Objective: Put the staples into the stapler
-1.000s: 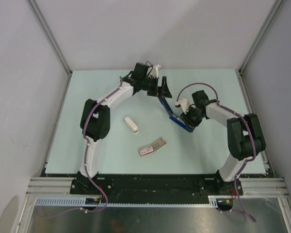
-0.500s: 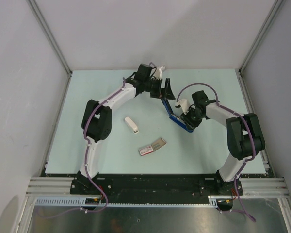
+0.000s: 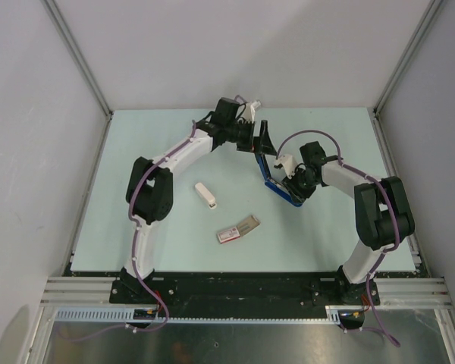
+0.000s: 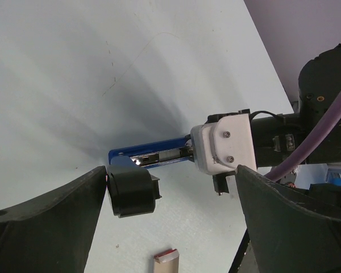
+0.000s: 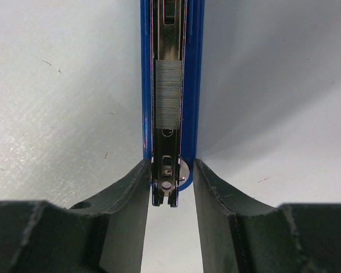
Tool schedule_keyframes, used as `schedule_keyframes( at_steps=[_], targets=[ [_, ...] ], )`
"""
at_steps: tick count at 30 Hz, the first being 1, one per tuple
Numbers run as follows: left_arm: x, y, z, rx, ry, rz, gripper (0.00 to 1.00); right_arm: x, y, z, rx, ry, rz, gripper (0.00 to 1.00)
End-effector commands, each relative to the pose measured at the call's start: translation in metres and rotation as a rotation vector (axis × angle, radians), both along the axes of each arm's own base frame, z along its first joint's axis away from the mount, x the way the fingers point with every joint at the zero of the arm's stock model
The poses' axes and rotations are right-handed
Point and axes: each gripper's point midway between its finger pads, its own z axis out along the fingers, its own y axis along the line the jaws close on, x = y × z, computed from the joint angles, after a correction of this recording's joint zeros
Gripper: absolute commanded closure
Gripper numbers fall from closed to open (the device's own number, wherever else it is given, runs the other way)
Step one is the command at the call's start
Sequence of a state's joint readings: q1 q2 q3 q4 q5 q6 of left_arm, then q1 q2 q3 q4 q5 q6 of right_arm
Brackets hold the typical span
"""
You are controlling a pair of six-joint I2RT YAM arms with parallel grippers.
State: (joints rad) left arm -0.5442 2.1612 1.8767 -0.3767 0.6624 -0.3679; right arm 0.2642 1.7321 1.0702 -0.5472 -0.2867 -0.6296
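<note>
Bright, even light from above, with soft shadows.
The top view is sharp. In the right wrist view the near fingers [image 5: 74, 227] are dark and blurred; a soft grey shadow falls beside the stapler [image 5: 194, 85], and its metal shines.

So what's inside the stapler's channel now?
A strip of silvery staples lies in the metal channel of the stapler. The right hand grips its near end, covering the sides there; the far end runs out of view.

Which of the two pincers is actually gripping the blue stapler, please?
The right pincer: it clamps the front end of the open stapler, with a staple strip showing in the channel. The left pincer stands wide open.
</note>
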Motion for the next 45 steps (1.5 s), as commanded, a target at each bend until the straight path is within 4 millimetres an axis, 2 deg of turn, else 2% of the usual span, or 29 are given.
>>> schedule_keyframes(
  at_steps=[1,10,20,26,30,35,45],
  targets=[
    [-0.013,-0.007,0.047,-0.068,-0.048,-0.027,0.01,-0.001,-0.003,-0.007,-0.009,0.011,0.007,0.6],
    [-0.016,-0.015,0.047,-0.074,-0.038,-0.037,0.01,-0.001,-0.004,-0.01,-0.012,0.018,0.008,0.59],
    [-0.027,-0.028,0.058,-0.098,-0.036,-0.068,0.0,-0.002,-0.004,-0.014,-0.015,0.027,0.012,0.59],
    [-0.035,-0.033,0.074,-0.12,-0.057,-0.087,0.01,-0.003,-0.004,-0.015,-0.017,0.032,0.012,0.59],
    [-0.036,-0.03,0.086,-0.125,-0.086,-0.08,0.0,-0.003,-0.003,-0.014,-0.013,0.03,0.016,0.6],
    [-0.035,-0.021,0.089,-0.114,-0.109,-0.058,0.01,-0.003,-0.004,-0.014,-0.011,0.032,0.013,0.6],
    [0.011,0.02,0.063,-0.05,-0.102,0.084,0.01,-0.003,-0.007,-0.016,-0.009,0.039,0.004,0.59]
  ],
)
